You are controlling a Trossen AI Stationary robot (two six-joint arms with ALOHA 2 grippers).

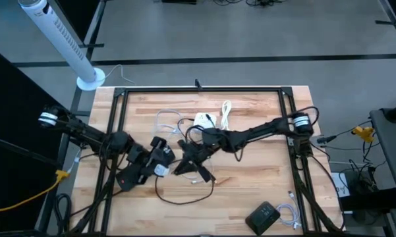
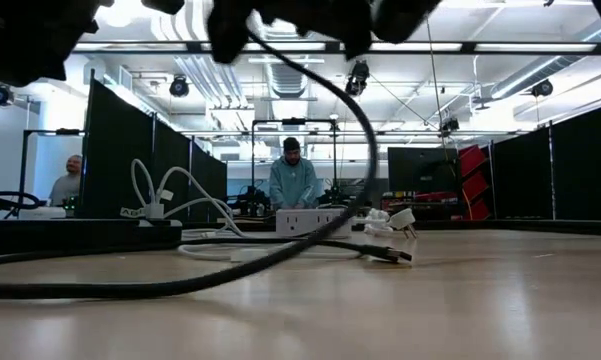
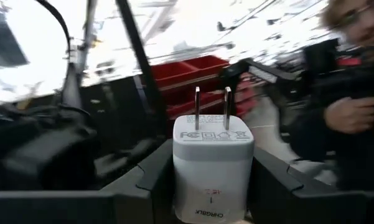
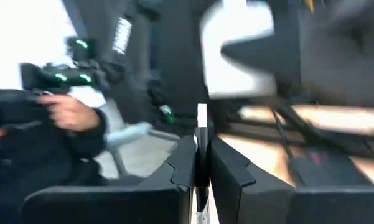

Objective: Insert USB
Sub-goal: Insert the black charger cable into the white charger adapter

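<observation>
A white wall charger [image 3: 213,168] sits between the fingers of my left gripper [image 3: 213,211], its two metal prongs [image 3: 211,106] pointing away from the wrist. In the high view that gripper [image 1: 159,162] hovers left of the table's middle. My right gripper [image 1: 188,158] faces it from the right, shut on a thin pale USB plug [image 4: 201,121]. The charger shows beyond the plug as a white blur [image 4: 236,50]. A black cable [image 2: 320,90] droops from the grippers in the low view and loops over the table [image 1: 184,199]. My left gripper pinches the charger's two opposite side walls [image 3: 179,180] between its two fingers [image 3: 143,183]. The prong end sticks out past the fingertips. The charger is lifted clear of the table. My right gripper pinches the USB plug between its shut fingers [image 4: 185,162], by its flat sides. The plug's tip [image 4: 201,112] stands out beyond the fingertips, toward the charger. It is held above the table.
A white power strip [image 1: 204,120] and a coiled white cable [image 1: 226,112] lie at the far middle. A black box [image 1: 262,215] with a white cable [image 1: 288,214] sits near right. A black rail frame [image 1: 118,105] edges the table. A person [image 3: 355,93] stands beyond it.
</observation>
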